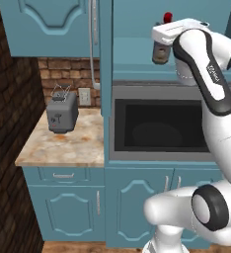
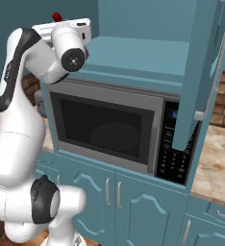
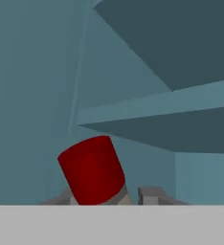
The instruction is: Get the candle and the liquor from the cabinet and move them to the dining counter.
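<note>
Item: the liquor [image 1: 162, 49], grey bottle with a small red cap [image 3: 92, 170].
Location: on the shelf inside the open cabinet [image 2: 148, 53], above the microwave [image 2: 114, 129]; the arm's white hand covers most of it.
Long axis: cap up in both base views, so probably upright; tilted in the hand view, but that camera rolls with the hand.
Handling (judged): rigid, smooth, likely slippery glass; heavy for its width, breakable if dropped; bottom-heavy when held by the neck.
Hold point (judged): body or shoulder, below the cap.
Gripper [image 3: 114, 201]: at the bottle's top; whether parted or clamped cannot be told.
Nearby: toaster [image 1: 62, 114] on the small marble counter [image 1: 63, 148].
</note>
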